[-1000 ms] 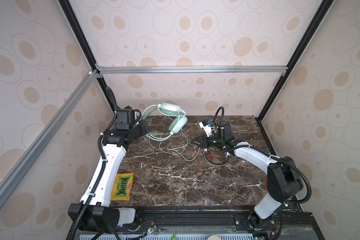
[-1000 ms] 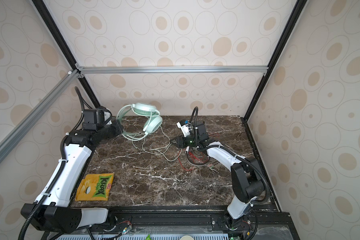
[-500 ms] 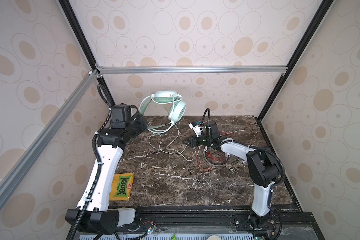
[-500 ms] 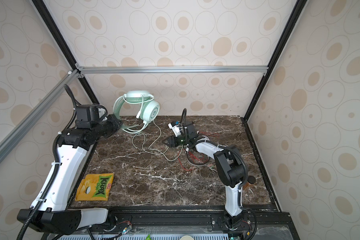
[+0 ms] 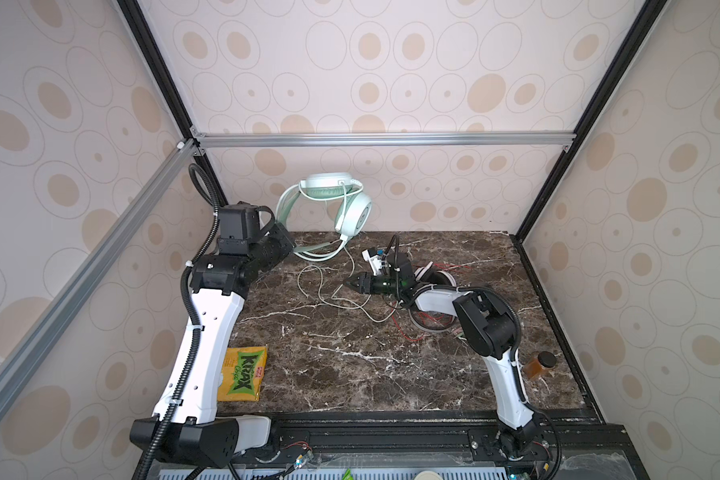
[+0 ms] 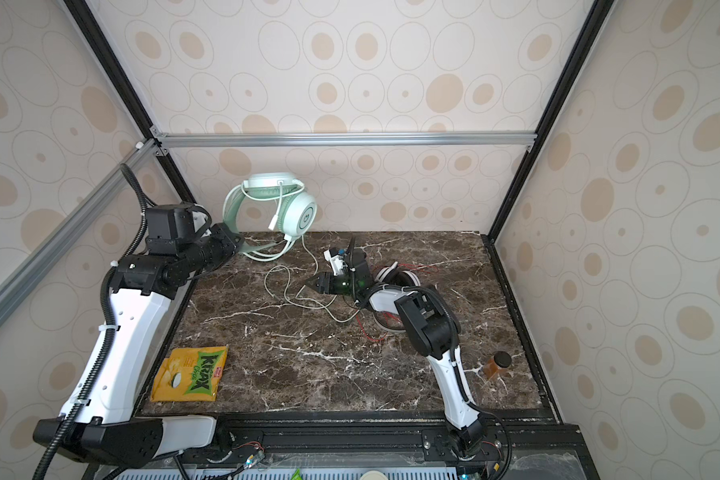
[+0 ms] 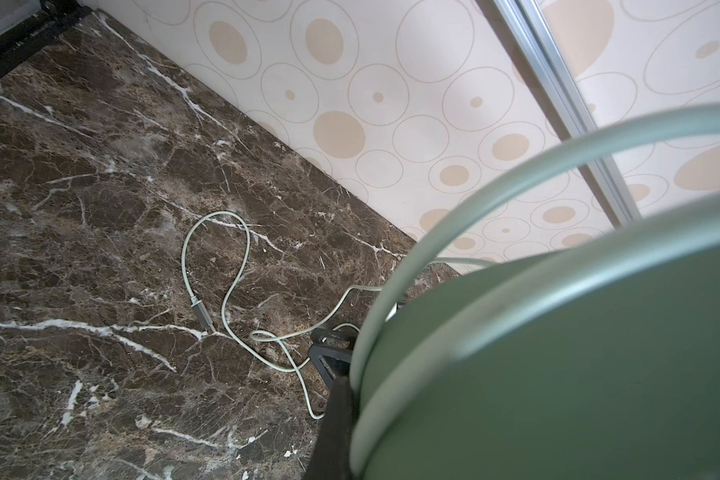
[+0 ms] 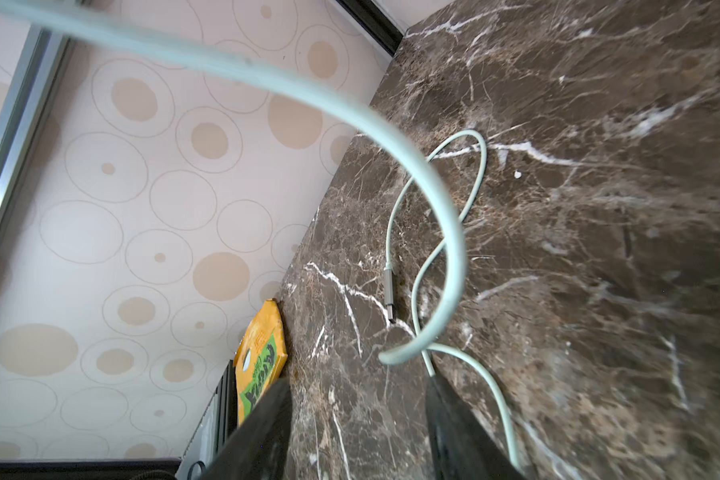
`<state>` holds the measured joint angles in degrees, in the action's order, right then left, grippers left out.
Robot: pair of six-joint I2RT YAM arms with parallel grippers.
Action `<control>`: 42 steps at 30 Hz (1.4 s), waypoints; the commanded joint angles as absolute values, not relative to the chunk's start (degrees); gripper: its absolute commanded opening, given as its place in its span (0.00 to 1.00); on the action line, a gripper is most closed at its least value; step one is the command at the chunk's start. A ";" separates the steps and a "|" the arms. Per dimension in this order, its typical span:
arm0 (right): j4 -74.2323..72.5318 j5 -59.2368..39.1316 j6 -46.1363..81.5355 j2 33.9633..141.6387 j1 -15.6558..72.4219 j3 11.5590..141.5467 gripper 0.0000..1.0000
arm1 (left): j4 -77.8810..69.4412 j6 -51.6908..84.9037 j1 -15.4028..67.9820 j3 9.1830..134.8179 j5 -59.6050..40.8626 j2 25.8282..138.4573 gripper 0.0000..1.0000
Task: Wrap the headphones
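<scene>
Headphones (image 5: pixel 355 211) hang clamped in left gripper (image 5: pixel 291 247) while right gripper (image 5: pixel 350 284) gapes beside their cord (image 8: pixel 484 166).

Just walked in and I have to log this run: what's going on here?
The left gripper is shut on the mint headphones and holds them up above the table by the back wall. Most of their pale cord lies in loose loops on the table. The right gripper hovers low at that cord with its jaws open, not gripping it. The second headphones, with a red cord, lie under the right arm.
</scene>
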<state>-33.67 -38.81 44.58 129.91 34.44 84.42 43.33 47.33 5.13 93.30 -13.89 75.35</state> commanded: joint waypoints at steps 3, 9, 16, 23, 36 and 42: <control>-42.71 -35.45 54.45 134.81 36.45 88.95 0.47 | 40.42 49.17 4.76 97.82 -14.70 75.44 0.00; -46.04 -32.48 54.73 136.08 37.48 88.90 0.44 | 40.53 49.62 4.80 98.17 -14.62 75.64 0.00; -52.37 -28.84 57.05 137.79 37.91 86.98 0.23 | 40.93 50.25 4.81 98.88 -13.56 75.86 0.00; -50.59 -29.64 51.62 128.30 38.41 74.29 0.00 | 42.65 50.61 4.49 100.53 -10.10 77.38 0.00; -0.70 -19.14 18.27 95.22 43.93 59.29 0.00 | 44.44 50.22 3.52 100.13 5.82 80.43 0.00; 12.61 -12.98 12.54 87.91 47.84 58.76 0.00 | 46.35 49.14 3.25 100.68 11.25 82.12 0.00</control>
<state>1.04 -18.00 18.46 90.48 46.35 59.81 47.97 48.47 3.75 97.45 6.85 81.84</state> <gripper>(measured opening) 0.059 0.067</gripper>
